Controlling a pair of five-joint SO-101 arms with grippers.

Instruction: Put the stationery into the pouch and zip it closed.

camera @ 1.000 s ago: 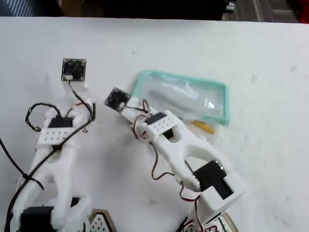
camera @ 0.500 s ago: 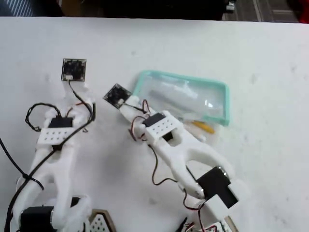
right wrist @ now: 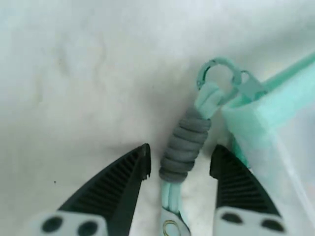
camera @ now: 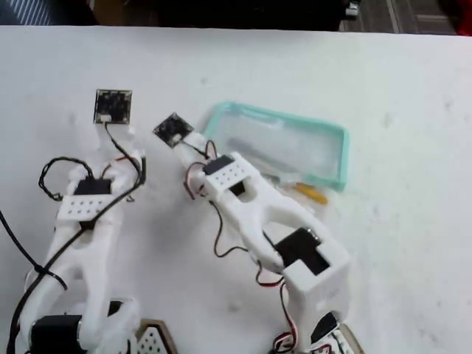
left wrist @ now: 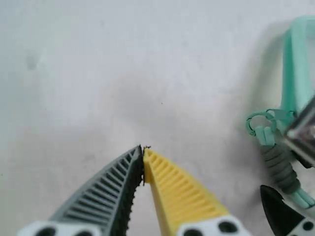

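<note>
right gripper [right wrist: 181, 155] lined up on the zip pull
jaws spread, 1 each side of the grey cord [right wrist: 184, 142] at the corner of the pouch [camera: 280, 116], which lies flat on the table [camera: 369, 66]; best to pinch the cord squarely before pulling. left gripper [left wrist: 142, 152] jaws pressed together.

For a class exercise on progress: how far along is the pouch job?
Done: something long seems to lie inside the pouch. In hand: the right gripper stands open astride the zip's pull cord, not gripping. Still to do: a yellow item at the pouch's edge may be outside; zipping remains. The left gripper is shut over the table.
</note>
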